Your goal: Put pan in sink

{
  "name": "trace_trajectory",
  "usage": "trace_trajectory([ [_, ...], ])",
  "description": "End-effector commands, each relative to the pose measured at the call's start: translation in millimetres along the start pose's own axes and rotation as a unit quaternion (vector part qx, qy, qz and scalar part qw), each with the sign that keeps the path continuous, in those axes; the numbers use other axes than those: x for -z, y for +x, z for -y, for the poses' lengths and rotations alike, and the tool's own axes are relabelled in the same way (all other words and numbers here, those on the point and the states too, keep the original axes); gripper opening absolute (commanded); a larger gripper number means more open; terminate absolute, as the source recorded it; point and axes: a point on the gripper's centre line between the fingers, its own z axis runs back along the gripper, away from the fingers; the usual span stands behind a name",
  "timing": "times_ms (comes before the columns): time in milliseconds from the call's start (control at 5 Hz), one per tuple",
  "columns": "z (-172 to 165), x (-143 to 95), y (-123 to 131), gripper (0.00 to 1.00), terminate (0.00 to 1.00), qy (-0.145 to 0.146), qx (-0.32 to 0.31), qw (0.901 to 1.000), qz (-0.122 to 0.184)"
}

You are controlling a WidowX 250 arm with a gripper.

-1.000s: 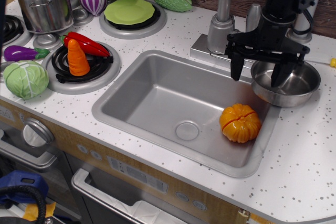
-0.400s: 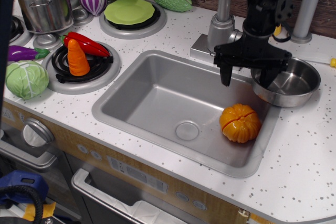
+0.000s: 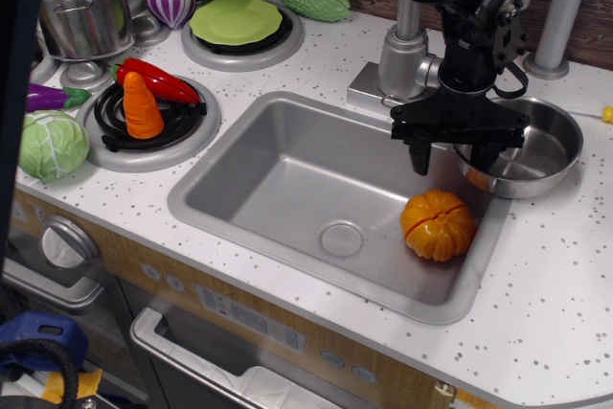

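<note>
The pan (image 3: 536, 148), a shallow shiny steel bowl, sits on the white counter at the sink's right rim. The sink (image 3: 278, 174) is a grey basin with a round drain (image 3: 342, 238). My gripper (image 3: 450, 154) points down at the pan's left edge. Its jaws are apart: one finger hangs over the sink left of the pan's rim, and the other finger (image 3: 485, 153) is inside the pan. The jaws are not closed on the rim. An orange pumpkin toy (image 3: 439, 225) lies in the sink's right corner just below the gripper.
The faucet (image 3: 407, 40) stands right behind the gripper. A grey post (image 3: 560, 11) rises behind the pan. To the left are burners with a steel pot (image 3: 81, 11), carrot (image 3: 142, 107), red pepper (image 3: 153, 79), cabbage (image 3: 50, 144), green plate (image 3: 236, 20) and other toy vegetables.
The gripper has come down a little at the pan's left rim and the jaws have narrowed a little. The pan has barely moved.
</note>
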Motion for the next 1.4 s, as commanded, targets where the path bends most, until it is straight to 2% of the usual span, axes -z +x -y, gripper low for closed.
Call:
trace_trajectory([
  [0,-7.0,-12.0,11.0,0.0,0.0,0.003,0.006,1.0,0.005],
  [200,-20.6,-24.7,10.9,0.0,0.0,0.012,0.023,0.9996,-0.014],
  [600,-63.7,-57.9,-3.3,0.0,0.0,0.057,0.062,0.9948,-0.057],
  [800,-103.8,-56.3,-12.9,0.0,0.0,0.079,0.087,0.9916,-0.054],
  [1000,-132.8,-34.1,-26.6,0.0,0.0,0.094,0.098,0.9888,-0.062],
  [1200,-150.9,-11.5,-31.9,0.0,0.0,0.098,0.105,0.9888,-0.039],
])
